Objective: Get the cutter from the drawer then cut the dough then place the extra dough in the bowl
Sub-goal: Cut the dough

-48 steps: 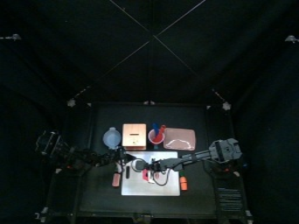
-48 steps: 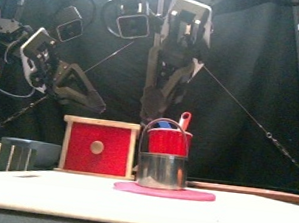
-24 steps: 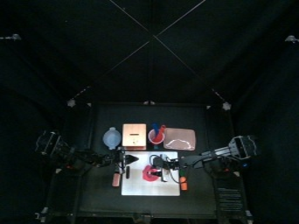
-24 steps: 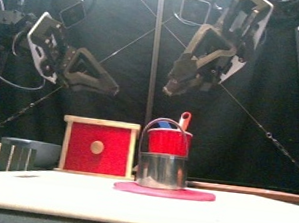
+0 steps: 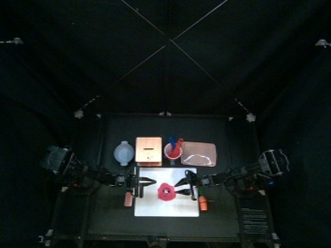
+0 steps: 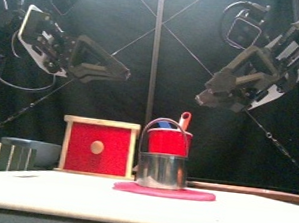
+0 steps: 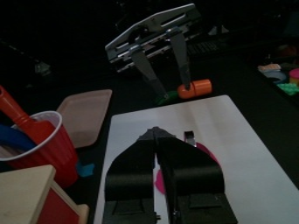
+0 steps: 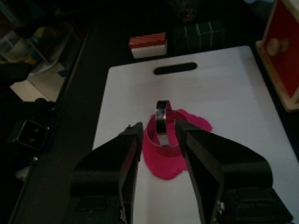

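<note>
White cutting board (image 8: pixel 222 87) bears pink dough (image 8: pixel 163 157), cutter (image 8: pixel 163 121) atop.

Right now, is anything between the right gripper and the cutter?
Nothing visible. The cutter stands on the dough on the board. The right gripper hangs above and to its right, jaws open, with only air between. The cup is behind the cutter; the left gripper hangs on the other side.

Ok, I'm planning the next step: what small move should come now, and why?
Probably lower the right gripper onto the cutter and press: it stands on the dough on the white board, lined up between those open jaws, and the left gripper hangs high too.
</note>
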You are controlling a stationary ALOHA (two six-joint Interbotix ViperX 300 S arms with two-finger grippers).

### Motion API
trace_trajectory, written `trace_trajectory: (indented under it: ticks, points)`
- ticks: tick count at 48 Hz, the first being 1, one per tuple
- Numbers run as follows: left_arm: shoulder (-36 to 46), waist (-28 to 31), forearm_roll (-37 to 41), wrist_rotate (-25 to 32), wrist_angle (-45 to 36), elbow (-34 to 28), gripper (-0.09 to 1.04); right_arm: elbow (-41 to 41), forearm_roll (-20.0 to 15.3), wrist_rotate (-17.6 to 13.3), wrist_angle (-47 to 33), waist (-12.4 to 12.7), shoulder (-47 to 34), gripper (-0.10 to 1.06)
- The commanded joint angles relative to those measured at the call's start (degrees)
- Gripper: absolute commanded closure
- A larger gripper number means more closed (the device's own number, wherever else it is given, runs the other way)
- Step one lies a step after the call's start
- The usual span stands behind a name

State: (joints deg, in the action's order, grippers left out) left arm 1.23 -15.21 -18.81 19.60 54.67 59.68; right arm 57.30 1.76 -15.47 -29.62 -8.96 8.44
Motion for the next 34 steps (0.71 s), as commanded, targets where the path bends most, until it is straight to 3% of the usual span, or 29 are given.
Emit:
trace_trajectory:
  ticks: [1, 7, 14, 21, 26, 34]
  points:
    - [0.18, -0.97, 0.18, 0.0, -0.09, -2.11, 0.56, -2.64, 0.62, 0.26, 2.46, 0.0, 0.79, 0.23]
    - [-0.53, -1.32, 0.18, -0.7, 0.0, -3.16, 0.49, -2.81, 1.49, 0.35, 0.0, -0.09, 0.26, 0.23]
    - [-3.52, -1.32, 0.18, -3.87, 0.79, -4.04, 0.26, -0.7, 0.7, 0.35, -8.26, 0.09, -2.37, 0.22]
    - [-7.29, -1.49, 0.26, -8.09, 4.48, -4.57, 0.11, 2.11, -2.9, 0.7, -18.02, -0.35, -6.33, 0.22]
    - [-10.55, -1.76, 0.62, -9.84, 9.93, -4.39, 0.1, 3.43, -6.94, 4.04, -24.52, -1.32, -9.84, 0.22]
    - [-14.94, -2.29, 1.14, -10.55, 13.89, -5.36, 0.1, 2.02, -17.67, 12.13, -30.59, -6.33, -14.59, 0.22]
